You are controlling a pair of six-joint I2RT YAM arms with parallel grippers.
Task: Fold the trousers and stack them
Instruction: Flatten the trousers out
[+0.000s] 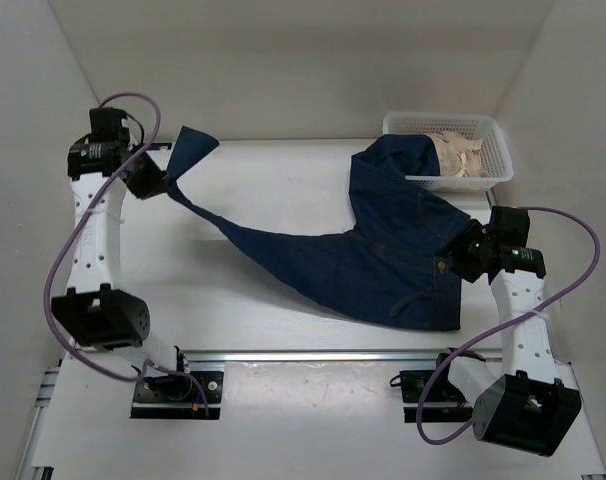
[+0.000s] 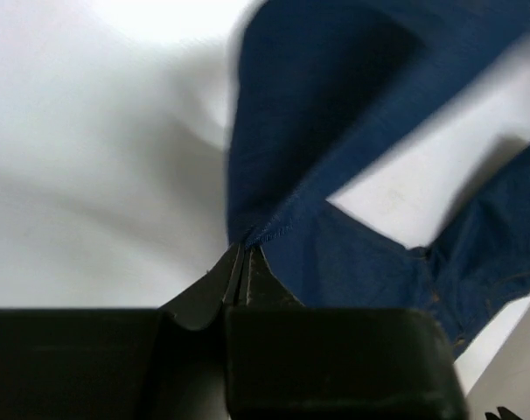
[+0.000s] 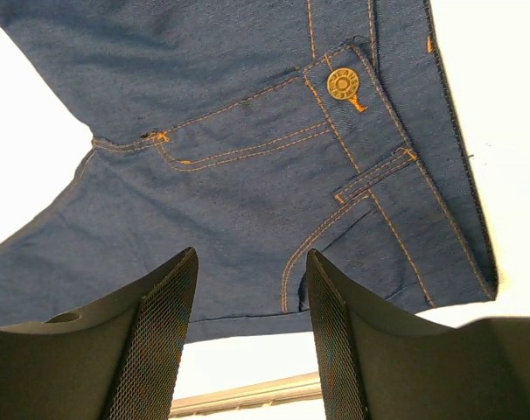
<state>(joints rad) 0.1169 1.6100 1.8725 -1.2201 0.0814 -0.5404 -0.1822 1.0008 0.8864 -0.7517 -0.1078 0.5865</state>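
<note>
The trousers [image 1: 383, 265] lie spread across the desk [image 1: 273, 205], a leg end pinched between the closed left fingers [image 2: 233, 276] at the far left and the right fingers [image 3: 164, 297] spread above the waistband [image 3: 422, 114], so the leg should likely be drawn over slowly, without wrinkles.

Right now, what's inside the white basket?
Pale beige cloth is piled in the basket. One leg of the trousers drapes over its left side, hiding whatever lies beneath.
</note>
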